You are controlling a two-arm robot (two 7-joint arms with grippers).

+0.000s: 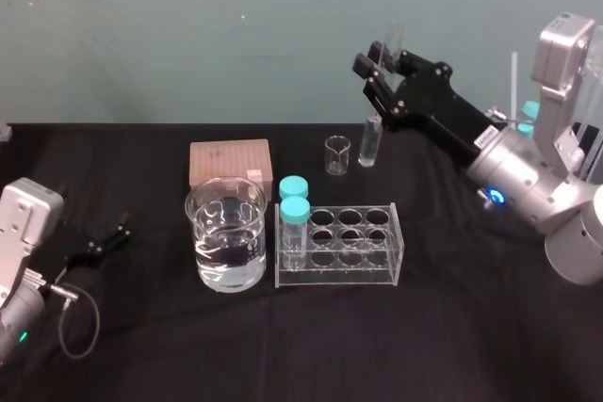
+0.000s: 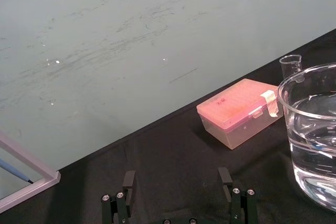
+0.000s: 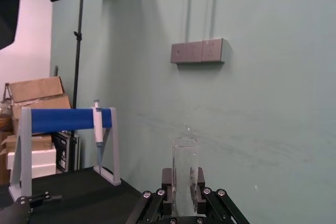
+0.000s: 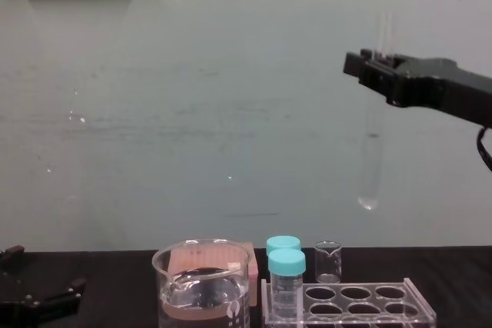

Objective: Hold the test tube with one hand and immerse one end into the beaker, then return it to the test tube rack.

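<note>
My right gripper is shut on the upper part of the test tube, a long clear tube hanging upright with its round bottom down. The chest view shows the test tube held high in the air, above and behind the right end of the test tube rack. Its open mouth sticks up between the fingers. The beaker, part full of clear liquid, stands just left of the clear rack. My left gripper rests open with nothing in it at the table's left, short of the beaker.
A pink tip box lies behind the beaker. A tiny beaker stands behind the rack. Two turquoise-capped vials fill the rack's left holes. A pipette stand stands at the far left.
</note>
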